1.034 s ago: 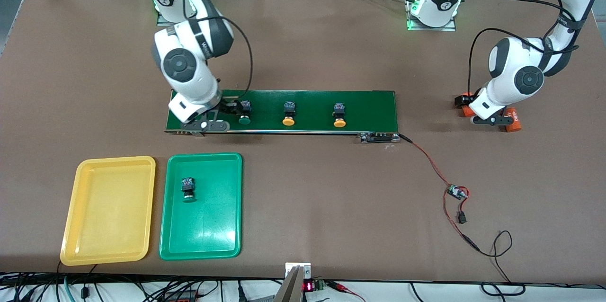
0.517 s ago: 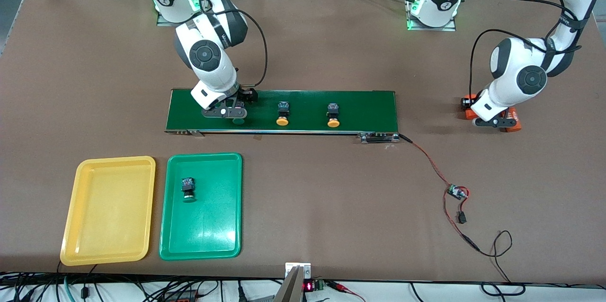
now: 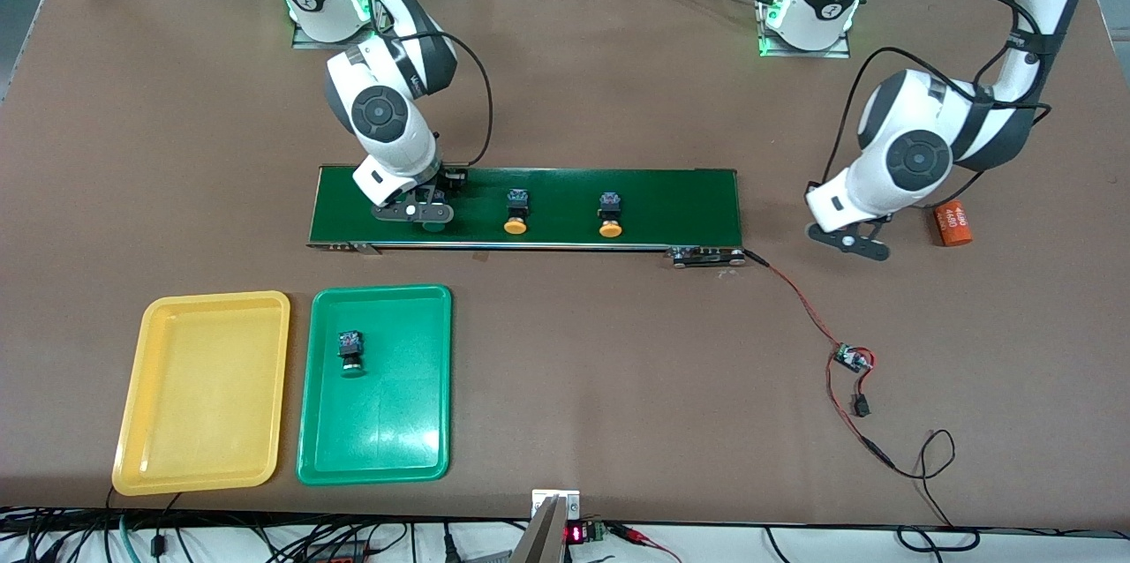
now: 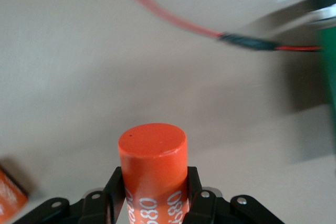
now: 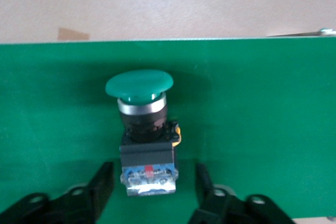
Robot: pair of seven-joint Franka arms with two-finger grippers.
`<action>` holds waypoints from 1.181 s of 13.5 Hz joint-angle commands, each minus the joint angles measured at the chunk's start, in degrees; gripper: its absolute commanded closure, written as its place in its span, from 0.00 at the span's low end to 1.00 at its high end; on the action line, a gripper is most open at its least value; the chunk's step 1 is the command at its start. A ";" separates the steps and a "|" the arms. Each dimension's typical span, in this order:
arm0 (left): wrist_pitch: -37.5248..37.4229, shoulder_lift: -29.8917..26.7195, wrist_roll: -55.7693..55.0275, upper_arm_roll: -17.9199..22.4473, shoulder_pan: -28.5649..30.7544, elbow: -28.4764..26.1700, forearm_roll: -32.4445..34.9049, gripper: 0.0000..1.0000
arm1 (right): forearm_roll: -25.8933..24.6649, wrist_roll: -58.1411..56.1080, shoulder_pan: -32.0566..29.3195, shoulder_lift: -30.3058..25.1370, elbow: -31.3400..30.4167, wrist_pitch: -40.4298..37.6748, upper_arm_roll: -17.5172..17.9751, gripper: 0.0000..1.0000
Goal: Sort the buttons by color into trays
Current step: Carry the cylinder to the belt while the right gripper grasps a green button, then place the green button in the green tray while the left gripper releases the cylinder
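left gripper [image 4: 152, 203] jaws clench an orange cylinder [image 4: 153, 166]; right gripper [image 5: 152, 182] jaws straddle green button [image 5: 143, 129], released.

Green button [image 3: 433, 226] mostly hidden under right end effector [image 3: 413, 212]

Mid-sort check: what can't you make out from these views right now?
Front view: the green button on the belt is mostly hidden under the right gripper.
Front view: the left gripper covers the orange cylinder it holds.
Left wrist view: that cylinder's lower end is cut off by the frame edge; the red wire is blurred.
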 commanded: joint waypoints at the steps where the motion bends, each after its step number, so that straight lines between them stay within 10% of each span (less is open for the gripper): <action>1: -1.59 1.01 12.29 -3.14 0.51 3.59 -3.83 0.86 | 0.67 -0.03 -0.99 -0.18 -0.10 0.44 0.23 0.65; 13: 6.21 9.71 31.30 -11.06 -9.07 6.68 -8.68 0.84 | 0.31 -14.25 -4.51 11.58 25.80 -2.97 -4.34 0.77; 14: 6.67 9.80 31.75 -11.06 -9.16 6.59 -8.68 0.78 | 0.31 -15.66 -4.42 13.69 28.35 -3.24 -5.39 0.77; 16: 6.58 9.28 31.84 -11.06 -9.34 6.68 -8.68 0.01 | 0.40 -17.16 -4.33 16.51 30.57 -2.90 -6.62 0.77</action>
